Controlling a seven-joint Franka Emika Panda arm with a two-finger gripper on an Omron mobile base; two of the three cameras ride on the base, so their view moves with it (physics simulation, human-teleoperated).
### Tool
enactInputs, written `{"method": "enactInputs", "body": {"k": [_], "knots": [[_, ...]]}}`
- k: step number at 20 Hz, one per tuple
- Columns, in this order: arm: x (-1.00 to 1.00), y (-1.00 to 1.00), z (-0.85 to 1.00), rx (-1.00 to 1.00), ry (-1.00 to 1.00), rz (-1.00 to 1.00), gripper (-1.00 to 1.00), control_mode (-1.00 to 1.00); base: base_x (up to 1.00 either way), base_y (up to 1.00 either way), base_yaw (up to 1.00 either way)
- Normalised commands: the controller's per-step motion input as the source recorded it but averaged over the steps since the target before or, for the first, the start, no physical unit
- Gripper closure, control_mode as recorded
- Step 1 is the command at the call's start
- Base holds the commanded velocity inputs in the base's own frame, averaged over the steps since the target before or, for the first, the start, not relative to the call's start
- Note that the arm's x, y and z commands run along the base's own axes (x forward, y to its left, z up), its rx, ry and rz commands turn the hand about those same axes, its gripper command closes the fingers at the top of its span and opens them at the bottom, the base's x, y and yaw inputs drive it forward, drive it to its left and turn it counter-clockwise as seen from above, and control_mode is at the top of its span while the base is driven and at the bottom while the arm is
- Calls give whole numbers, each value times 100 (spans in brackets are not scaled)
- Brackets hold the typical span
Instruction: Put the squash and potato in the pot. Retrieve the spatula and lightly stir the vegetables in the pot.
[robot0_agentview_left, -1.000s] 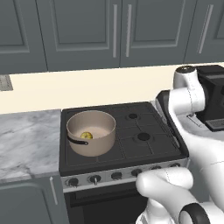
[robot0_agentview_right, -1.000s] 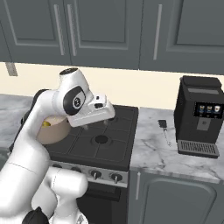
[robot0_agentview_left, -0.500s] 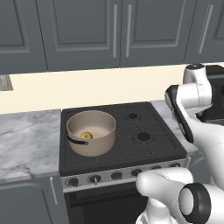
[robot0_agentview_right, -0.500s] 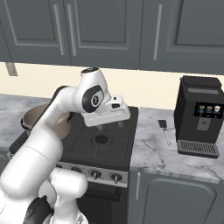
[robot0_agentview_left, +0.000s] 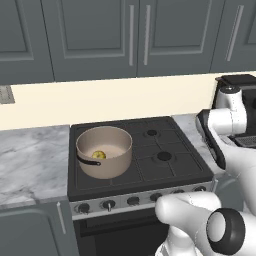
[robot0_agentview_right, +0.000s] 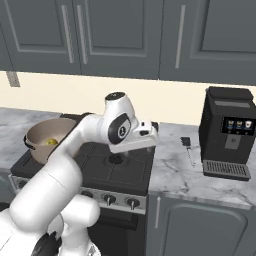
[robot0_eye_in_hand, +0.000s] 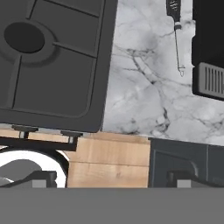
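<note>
Marble counter (robot0_agentview_right: 180, 172) carries the spatula (robot0_agentview_right: 188, 149) beside the coffee machine (robot0_agentview_right: 227, 132); squash (robot0_agentview_left: 98, 155) sits in the pot (robot0_agentview_left: 104, 151) on the stove's front-left corner. Gripper (robot0_agentview_right: 150, 134), empty and spread, must likely descend onto the handle.

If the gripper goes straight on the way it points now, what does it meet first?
Probably the marble counter between the stove and the coffee machine. The hand view looks down on bare marble; the spatula lies off that line, though depth is unclear.

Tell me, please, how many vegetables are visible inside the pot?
1: the squash lies on the floor of the pot, near its handle side. Another could be hidden behind the near wall.
</note>
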Motion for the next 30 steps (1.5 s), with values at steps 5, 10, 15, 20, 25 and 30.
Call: {"method": "enactInputs", "body": {"k": [5, 10, 15, 20, 25, 30], "knots": [[23, -40, -12, 4, 3, 0, -100, -100, 0, 0, 0], [23, -29, -24, 2, -1, 0, -100, -100, 0, 0, 0], [24, -20, -26, 5, -8, 0, -100, -100, 0, 0, 0], [23, -26, -18, 13, -8, 0, -100, -100, 0, 0, 0], [47, -18, -17, 0, 0, 0, -100, -100, 0, 0, 0], [39, -9, -24, 3, -1, -3, -100, -100, 0, 0, 0]]}}
